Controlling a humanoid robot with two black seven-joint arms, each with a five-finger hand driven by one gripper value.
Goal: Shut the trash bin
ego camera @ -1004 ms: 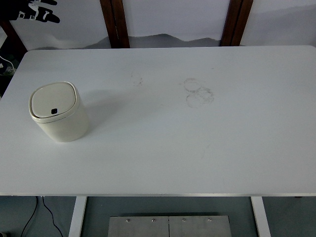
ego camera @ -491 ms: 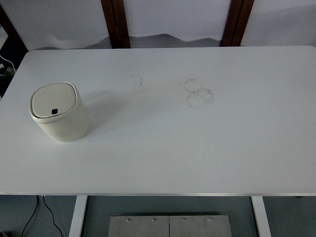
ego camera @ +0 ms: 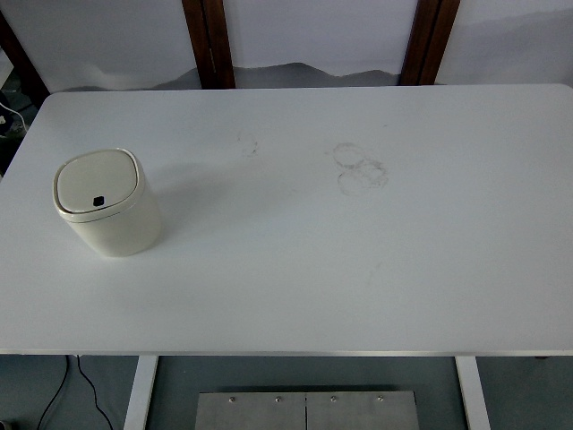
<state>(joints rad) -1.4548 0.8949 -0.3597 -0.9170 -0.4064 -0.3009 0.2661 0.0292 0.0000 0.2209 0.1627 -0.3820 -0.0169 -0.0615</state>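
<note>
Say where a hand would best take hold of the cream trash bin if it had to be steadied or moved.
Grip the trash bin around its smooth body just below the lid, probably coming from the left, since it stands upright near the table's left edge. The flat lid lies closed with no handle showing, so the rounded sidewalls are the only graspable part.

The trash bin (ego camera: pixel 106 203) is cream, with a small black mark on its lid. The worktop (ego camera: pixel 358 269) is white (faint grey ring stains (ego camera: pixel 360 167) near the middle).
</note>
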